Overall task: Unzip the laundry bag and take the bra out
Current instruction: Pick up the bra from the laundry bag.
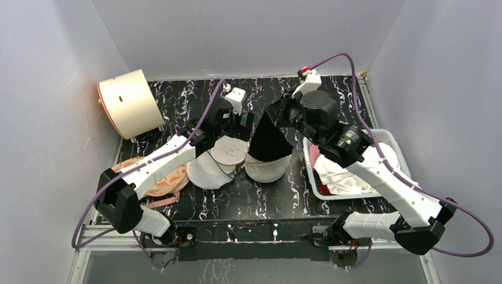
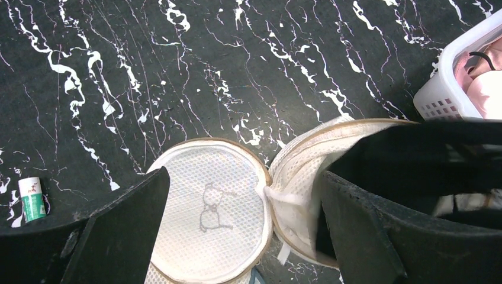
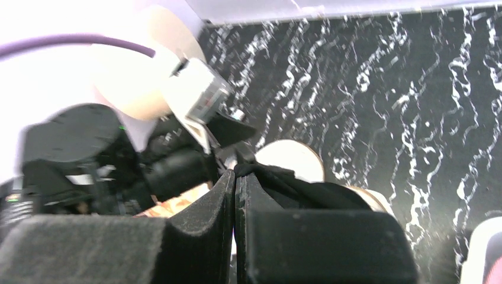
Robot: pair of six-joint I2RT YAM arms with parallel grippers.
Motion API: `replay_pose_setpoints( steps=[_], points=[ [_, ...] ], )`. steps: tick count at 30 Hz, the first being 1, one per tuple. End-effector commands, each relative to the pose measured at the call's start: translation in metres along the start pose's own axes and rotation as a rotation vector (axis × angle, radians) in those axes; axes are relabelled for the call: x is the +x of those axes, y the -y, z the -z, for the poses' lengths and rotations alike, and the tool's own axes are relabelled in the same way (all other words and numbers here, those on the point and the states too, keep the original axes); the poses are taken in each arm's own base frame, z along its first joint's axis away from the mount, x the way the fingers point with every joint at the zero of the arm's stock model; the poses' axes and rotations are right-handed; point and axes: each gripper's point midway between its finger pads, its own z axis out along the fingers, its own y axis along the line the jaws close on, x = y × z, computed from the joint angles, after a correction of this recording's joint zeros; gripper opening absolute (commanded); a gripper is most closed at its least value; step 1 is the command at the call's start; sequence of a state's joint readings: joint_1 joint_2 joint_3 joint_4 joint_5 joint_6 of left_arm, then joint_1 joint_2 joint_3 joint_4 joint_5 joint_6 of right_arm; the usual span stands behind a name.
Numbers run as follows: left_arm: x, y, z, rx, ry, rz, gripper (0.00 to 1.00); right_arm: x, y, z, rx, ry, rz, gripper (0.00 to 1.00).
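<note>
Right wrist view, entry one: right fingers [image 3: 195, 225], pressed together and clamped on the bra [image 3: 296, 189], taken by a peak of its black cloth. No pale cup shows at the pinch. The hold is at the very tip, so the rest of the cloth hangs below it.

Entry two: bra, top view. It hangs from those fingers as a black cone, its lower edge down in the open mouth of the bag [image 2: 299, 171]. Judged partly drawn out and not yet free.

Entry three: bag, cream mesh, on the table [image 1: 331, 94] between the two arms. The zip is judged undone, since the lid [image 2: 207, 219], the flat face with the line drawing, lies folded back beside the body and joined to it at one side.

Entry four: left fingers [image 2: 124, 231], spread wide and holding nothing. One stands over the lid, the other over the bag's body. Neither touches. They are held well above the bag, not pinning it down.

Entry five, surroundings:
- A white dome bag [image 1: 207, 171] lies against the lid's near side.
- A peach bra [image 1: 169, 180] lies under the left arm.
- A basket [image 2: 441, 100] of pale clothing stands just right of the bag.
- A cream drum [image 1: 127, 103] lies on its side at the far left corner.
- A small green-and-white tube [image 2: 32, 198] lies on the table, well apart.
</note>
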State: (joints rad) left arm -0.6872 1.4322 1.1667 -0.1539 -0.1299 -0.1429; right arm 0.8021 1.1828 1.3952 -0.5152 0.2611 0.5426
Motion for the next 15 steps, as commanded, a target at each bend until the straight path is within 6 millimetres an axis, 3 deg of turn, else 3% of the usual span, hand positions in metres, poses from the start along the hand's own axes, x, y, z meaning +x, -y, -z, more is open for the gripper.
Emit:
replay_pose_setpoints(
  steps=[1,6,8,10,12,15],
  points=[
    [-0.019,-0.001,0.012,0.01,0.062,0.021,0.98,-0.063,-0.027,0.032,-0.112,0.192,-0.054,0.0],
    [-0.019,-0.002,0.012,0.011,0.061,0.023,0.98,-0.027,-0.005,0.013,-0.036,0.121,-0.047,0.0],
    [-0.019,-0.002,0.012,0.009,0.061,0.025,0.98,-0.025,-0.004,0.011,-0.029,0.112,-0.038,0.0],
    [-0.018,-0.003,0.012,0.006,0.058,0.024,0.99,-0.04,-0.01,0.016,-0.042,0.14,-0.029,0.0],
    [-0.019,-0.004,0.013,0.001,0.064,0.025,0.98,-0.068,-0.017,0.028,-0.047,0.196,-0.014,0.0],
    [-0.02,-0.004,0.013,0.0,0.067,0.025,0.98,-0.088,-0.024,0.041,-0.064,0.242,-0.014,0.0]
  ],
)
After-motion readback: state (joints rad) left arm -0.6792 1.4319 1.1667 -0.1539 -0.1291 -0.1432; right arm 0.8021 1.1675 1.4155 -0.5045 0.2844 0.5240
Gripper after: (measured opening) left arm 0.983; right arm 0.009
